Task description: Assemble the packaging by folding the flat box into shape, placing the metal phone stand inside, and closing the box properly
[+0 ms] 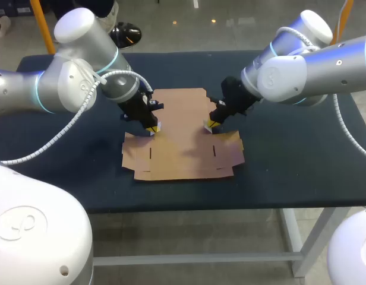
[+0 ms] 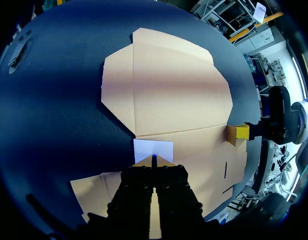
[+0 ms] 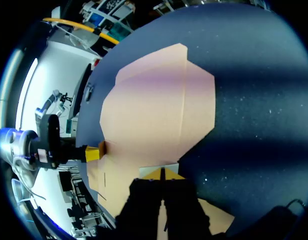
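The flat brown cardboard box (image 1: pixel 183 136) lies unfolded on the dark table, with slits near its front edge. My left gripper (image 1: pixel 152 127) is shut, and its yellow tips rest on the cardboard's left edge. In the left wrist view the gripper (image 2: pixel 154 161) touches the cardboard (image 2: pixel 179 95) beside a small white patch (image 2: pixel 153 149). My right gripper (image 1: pixel 211 125) is also shut, its tips down on the right edge of the sheet. From the right wrist the gripper (image 3: pixel 162 173) meets the cardboard (image 3: pixel 154 110) at a white patch. What looks like the metal phone stand is in view on the table, at the far left of the left wrist view.
The dark table top (image 1: pixel 290 160) has bare room around the sheet on all sides. Its front edge (image 1: pixel 230 205) runs close below the cardboard. Each wrist view shows the other arm's yellow tip (image 2: pixel 239 132) (image 3: pixel 92 153) at the sheet's side edge.
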Action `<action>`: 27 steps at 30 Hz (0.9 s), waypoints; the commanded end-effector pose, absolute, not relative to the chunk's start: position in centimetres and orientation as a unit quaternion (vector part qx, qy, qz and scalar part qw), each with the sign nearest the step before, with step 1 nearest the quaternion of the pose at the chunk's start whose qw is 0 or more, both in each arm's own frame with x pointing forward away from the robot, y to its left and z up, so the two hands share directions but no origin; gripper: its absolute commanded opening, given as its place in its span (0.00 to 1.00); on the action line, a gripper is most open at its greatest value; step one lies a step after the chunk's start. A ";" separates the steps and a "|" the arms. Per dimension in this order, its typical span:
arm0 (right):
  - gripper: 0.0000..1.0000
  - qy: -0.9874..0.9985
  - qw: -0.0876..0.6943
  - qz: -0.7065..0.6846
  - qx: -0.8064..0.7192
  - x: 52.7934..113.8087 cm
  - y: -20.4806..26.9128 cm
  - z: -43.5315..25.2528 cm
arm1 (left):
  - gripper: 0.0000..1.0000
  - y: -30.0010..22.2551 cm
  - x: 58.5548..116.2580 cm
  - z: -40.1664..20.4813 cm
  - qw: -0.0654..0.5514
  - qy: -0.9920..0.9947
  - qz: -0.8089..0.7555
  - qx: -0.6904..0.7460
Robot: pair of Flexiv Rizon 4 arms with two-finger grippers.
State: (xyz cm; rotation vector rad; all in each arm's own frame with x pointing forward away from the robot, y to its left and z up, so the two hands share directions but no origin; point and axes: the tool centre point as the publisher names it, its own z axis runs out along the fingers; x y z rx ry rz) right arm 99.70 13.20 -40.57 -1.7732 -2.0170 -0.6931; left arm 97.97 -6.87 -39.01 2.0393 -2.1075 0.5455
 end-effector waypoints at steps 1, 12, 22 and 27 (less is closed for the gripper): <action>0.00 -0.708 0.213 -0.266 -0.618 99.5 11.2 -39.4 | 0.00 -5.9 97.6 -37.6 0.086 -0.705 0.182 0.680; 0.00 -0.697 0.246 -0.276 -0.614 99.5 9.3 -39.2 | 0.00 -5.1 97.5 -36.4 0.108 -0.704 0.170 0.682; 0.00 -0.696 0.264 -0.274 -0.609 99.4 8.3 -38.3 | 0.00 -4.1 96.8 -35.6 0.122 -0.703 0.166 0.681; 0.00 -0.696 0.260 -0.274 -0.610 98.8 7.6 -37.7 | 0.00 -3.3 96.0 -34.7 0.125 -0.699 0.165 0.684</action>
